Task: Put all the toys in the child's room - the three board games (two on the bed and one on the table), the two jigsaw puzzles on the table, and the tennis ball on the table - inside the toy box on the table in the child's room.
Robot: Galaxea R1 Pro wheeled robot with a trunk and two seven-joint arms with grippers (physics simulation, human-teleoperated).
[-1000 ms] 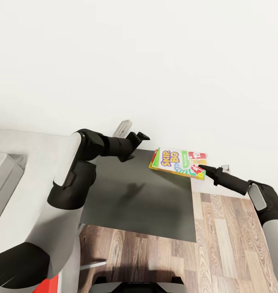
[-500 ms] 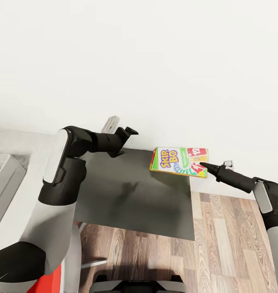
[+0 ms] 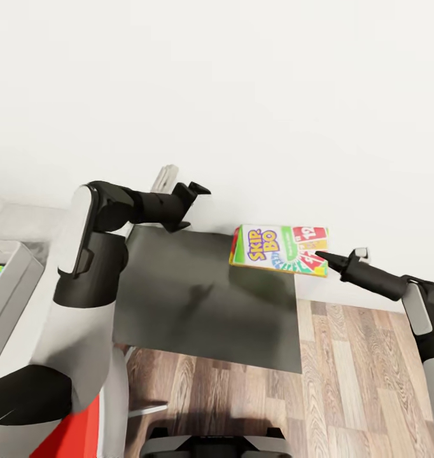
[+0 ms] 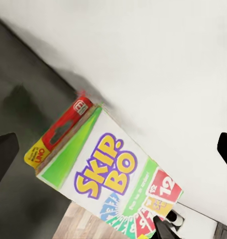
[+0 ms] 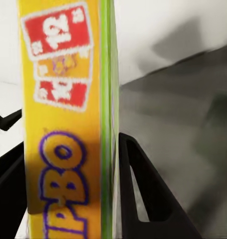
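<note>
A Skip-Bo board game box (image 3: 277, 249), green and white with red cards on it, hangs in the air in front of the white wall. My right gripper (image 3: 323, 257) is shut on its right end. The box's left end panel is red and yellow. In the right wrist view the box's yellow side (image 5: 63, 124) stands between the black fingers (image 5: 143, 194). My left gripper (image 3: 191, 205) is open and empty, raised to the left of the box and apart from it. Its fingertips (image 4: 3, 152) show at the edges of the left wrist view.
A dark grey table top stands above the wood floor (image 3: 363, 381) below the arms. A grey box rim (image 3: 10, 286) with something colourful inside stands at the left edge. A small white part sits on the right arm by the gripper.
The whole view has shifted, so the camera moved. The left arm has swung up and to the left, away from the box. The right gripper still holds the Skip-Bo box.
</note>
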